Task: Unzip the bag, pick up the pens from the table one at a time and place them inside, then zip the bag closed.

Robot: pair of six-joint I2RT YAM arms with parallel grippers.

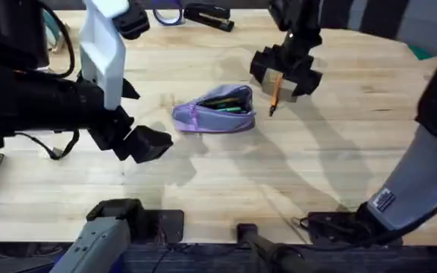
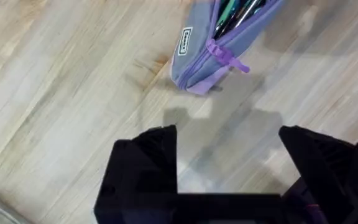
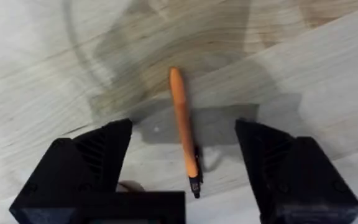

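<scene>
Down at the near edge of the desk (image 1: 226, 193) sit the two arm bases, and just ahead the left pincer (image 1: 144, 142) hovers with its jaws spread wide and nothing between them, parked a little short of the bag (image 1: 215, 111). That looks like a waiting post, close enough to steady the pouch or reach the zipper later. From the left wrist view the bag's zipper is drawn open, its purple pull tab (image 2: 230, 57) flopped over the side, and several pens (image 2: 236, 12) are already lying inside, green and dark ones among them. Further out and to the right, the right pincer (image 1: 285, 74) hangs directly over the orange pen (image 3: 183, 121), jaws wide apart, straddling it without touching it; it lies flat on the wood, dark tip toward the wrist camera. My read: this is the line-up for a pick. Nothing blocks the short hop from pen to bag. Far back sits a black stapler (image 1: 208, 15), well out of the way.
</scene>
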